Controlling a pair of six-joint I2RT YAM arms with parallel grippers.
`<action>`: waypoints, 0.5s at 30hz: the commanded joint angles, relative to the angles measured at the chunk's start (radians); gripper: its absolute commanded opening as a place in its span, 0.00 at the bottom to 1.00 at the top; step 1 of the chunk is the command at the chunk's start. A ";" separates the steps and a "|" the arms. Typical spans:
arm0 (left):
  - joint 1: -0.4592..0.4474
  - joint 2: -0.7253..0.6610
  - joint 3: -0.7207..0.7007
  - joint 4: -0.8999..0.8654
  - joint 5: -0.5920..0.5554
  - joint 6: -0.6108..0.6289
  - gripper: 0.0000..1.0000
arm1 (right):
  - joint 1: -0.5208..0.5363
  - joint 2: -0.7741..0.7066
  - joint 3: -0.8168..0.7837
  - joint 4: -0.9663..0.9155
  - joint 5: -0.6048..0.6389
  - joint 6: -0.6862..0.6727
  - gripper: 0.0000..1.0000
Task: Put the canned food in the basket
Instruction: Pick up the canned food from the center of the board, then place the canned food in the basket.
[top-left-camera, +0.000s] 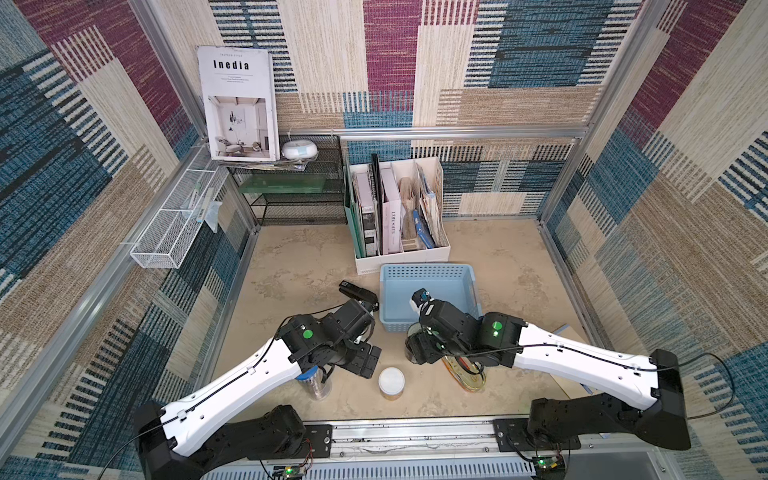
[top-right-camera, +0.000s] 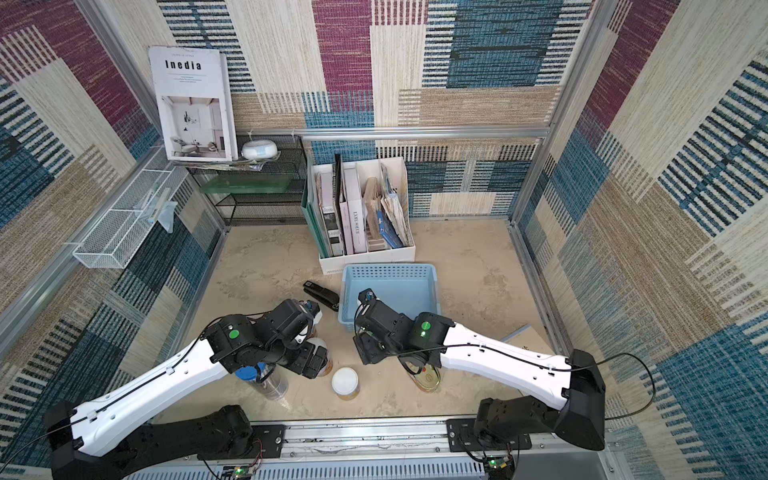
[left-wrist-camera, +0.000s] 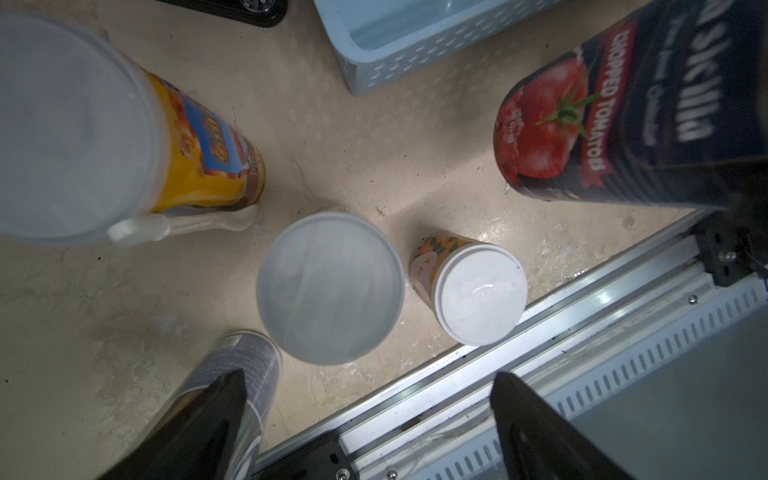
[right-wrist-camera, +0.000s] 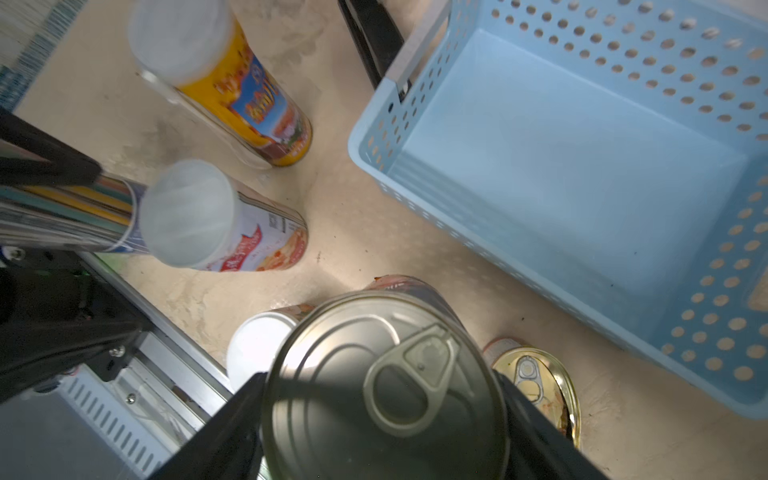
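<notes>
Patchwork woven walls close in a beige, marbled tabletop (top-left-camera: 498, 257). Near its middle sits the light blue basket (top-left-camera: 428, 273), just in front of a white file box (top-left-camera: 405, 262). All five tins are outside it, on the side nearer the arms.

We see the right gripper (right-wrist-camera: 380, 380) clamped on the dark can (left-wrist-camera: 548, 129) — one black finger pressed to each side just under the pull-tab lid — close beside the basket's near wall. The can's base is off the table. The flat gold tin (right-wrist-camera: 536, 382) lies just beside that can, partly under the right arm in both top views.

The left gripper (left-wrist-camera: 370, 386) has its fingers spread wide, gripping nothing, and hangs over the tall white can (left-wrist-camera: 330, 289). The tall yellow can (left-wrist-camera: 195, 166) stands upright near it, toward the black stapler (top-left-camera: 359, 293), which lies by the basket's left wall.

The short yellow can (top-left-camera: 391, 382) stands alone between the two arms, near the front rail. The clear pencil tube (top-left-camera: 316, 384) stands upright under the left arm, just beside one left finger in the wrist view.
</notes>
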 joint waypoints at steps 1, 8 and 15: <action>-0.003 0.015 -0.003 -0.008 0.001 -0.005 0.97 | 0.001 -0.030 0.052 0.017 0.034 -0.036 0.34; -0.003 0.061 -0.008 -0.007 -0.026 -0.016 0.99 | -0.067 -0.008 0.225 -0.072 0.089 -0.134 0.35; -0.003 0.113 -0.009 -0.007 -0.052 -0.026 0.99 | -0.274 0.046 0.303 -0.047 -0.005 -0.280 0.38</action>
